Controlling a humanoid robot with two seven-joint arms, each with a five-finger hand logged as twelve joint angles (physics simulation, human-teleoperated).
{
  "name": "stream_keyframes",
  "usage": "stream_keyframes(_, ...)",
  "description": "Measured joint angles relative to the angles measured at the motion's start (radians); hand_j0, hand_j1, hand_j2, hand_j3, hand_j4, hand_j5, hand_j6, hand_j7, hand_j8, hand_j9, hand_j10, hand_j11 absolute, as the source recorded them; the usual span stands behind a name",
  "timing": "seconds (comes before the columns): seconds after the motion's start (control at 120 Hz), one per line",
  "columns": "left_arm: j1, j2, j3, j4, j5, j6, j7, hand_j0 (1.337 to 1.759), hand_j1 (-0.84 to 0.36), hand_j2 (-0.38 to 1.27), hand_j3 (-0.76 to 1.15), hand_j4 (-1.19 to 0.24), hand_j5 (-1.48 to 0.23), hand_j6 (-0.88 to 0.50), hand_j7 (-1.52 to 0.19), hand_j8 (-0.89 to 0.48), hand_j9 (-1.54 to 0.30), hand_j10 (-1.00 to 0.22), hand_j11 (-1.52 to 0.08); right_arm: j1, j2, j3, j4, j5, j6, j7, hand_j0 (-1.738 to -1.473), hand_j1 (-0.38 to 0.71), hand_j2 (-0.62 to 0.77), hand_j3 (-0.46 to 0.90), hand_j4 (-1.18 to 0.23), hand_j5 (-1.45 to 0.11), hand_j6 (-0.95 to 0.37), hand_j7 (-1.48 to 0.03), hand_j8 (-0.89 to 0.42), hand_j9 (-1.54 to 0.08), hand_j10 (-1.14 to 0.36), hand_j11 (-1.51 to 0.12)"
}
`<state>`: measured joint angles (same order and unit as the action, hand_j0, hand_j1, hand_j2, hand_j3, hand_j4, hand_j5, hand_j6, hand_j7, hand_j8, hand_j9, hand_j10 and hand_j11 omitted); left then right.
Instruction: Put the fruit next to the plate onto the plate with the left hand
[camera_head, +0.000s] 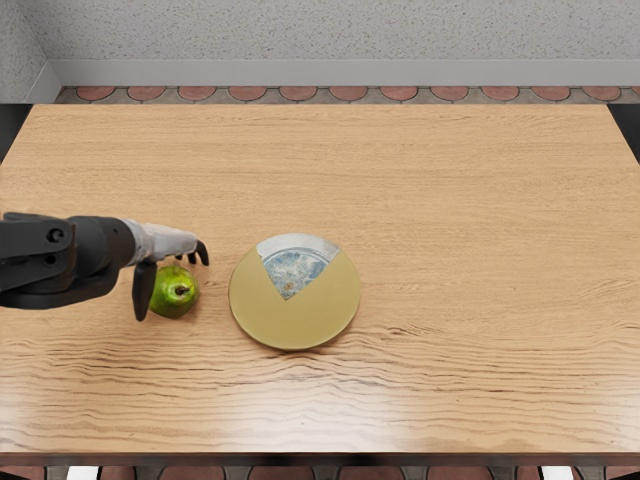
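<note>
- The left arm (60, 258) is seen entering over the tabletop's left edge, held low and almost level, its dark forearm pointed toward the right edge.
- The left hand (165, 245) is held just above and behind the green fruit (177, 292), palm turned down.
- The thumb (143, 290) is hung down along the fruit's left side, while the dark fingers (200, 254) are bent loosely over its far side.
- The hand is judged released: it is cupped about the fruit with the digits spread, and no closed grip is seen.
- The fruit is found resting on the tabletop (450, 200), close to the left edge and slightly nearer the front edge than the back, stem end up.
- The plate (300, 310) is laid just to the fruit's right, apart from it; it is yellow, with a grey-blue wedge at its far side.
- The tabletop is made of pale wood with marked grain.
- Beyond the back edge, rounded reddish floor tiles (300, 93) and a speckled grey wall (350, 40) are shown.
</note>
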<state>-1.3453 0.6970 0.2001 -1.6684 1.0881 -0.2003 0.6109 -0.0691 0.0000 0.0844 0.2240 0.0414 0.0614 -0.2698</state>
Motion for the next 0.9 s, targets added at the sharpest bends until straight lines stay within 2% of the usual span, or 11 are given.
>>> stream_keyframes(0.175,-0.002,-0.005,0.010,0.005,0.008,0.005,0.000,1.658,0.04,0.05,0.00,-0.26,-0.34,-0.26,-0.34,-0.26,-0.34,-0.26,-0.34,0.000,0.000,0.000,0.000,0.000,0.000,0.000,-1.658,-0.31,-0.01,0.00,-0.03,-0.04,-0.03,-0.04,-0.03,-0.04,-0.03,-0.04)
stream_keyframes(0.408,-0.002,-0.008,0.015,0.011,0.008,0.005,0.000,1.658,-0.07,0.07,0.00,-0.35,-0.45,-0.35,-0.45,-0.35,-0.45,-0.35,-0.45,0.000,0.000,0.000,0.000,0.000,0.000,0.000,-1.658,-0.31,-0.01,0.00,-0.03,-0.04,-0.03,-0.04,-0.03,-0.04,-0.03,-0.04)
stream_keyframes(0.592,-0.001,-0.014,0.021,0.018,0.005,0.004,0.000,1.654,-0.05,-0.05,0.00,-0.38,-0.54,-0.38,-0.53,-0.38,-0.53,-0.38,-0.53,0.000,0.000,0.000,0.000,0.000,0.000,0.000,-1.658,-0.31,-0.01,0.00,-0.03,-0.04,-0.03,-0.04,-0.03,-0.04,-0.03,-0.04)
stream_keyframes(0.8,-0.004,-0.016,0.022,0.022,-0.002,0.004,0.000,1.654,-0.10,0.02,0.00,-0.42,-0.59,-0.42,-0.58,-0.42,-0.58,-0.42,-0.58,-0.001,0.000,0.000,0.000,0.000,0.000,0.000,-1.658,-0.31,-0.01,0.00,-0.03,-0.04,-0.03,-0.04,-0.03,-0.04,-0.03,-0.04)
stream_keyframes(0.9,-0.008,-0.016,0.022,0.022,-0.004,0.004,0.000,1.655,-0.13,0.05,0.00,-0.44,-0.61,-0.38,-0.61,-0.45,-0.61,-0.45,-0.61,-0.001,0.000,0.000,0.000,0.000,0.000,0.000,-1.658,-0.31,-0.01,0.00,-0.03,-0.04,-0.03,-0.04,-0.03,-0.04,-0.03,-0.04)
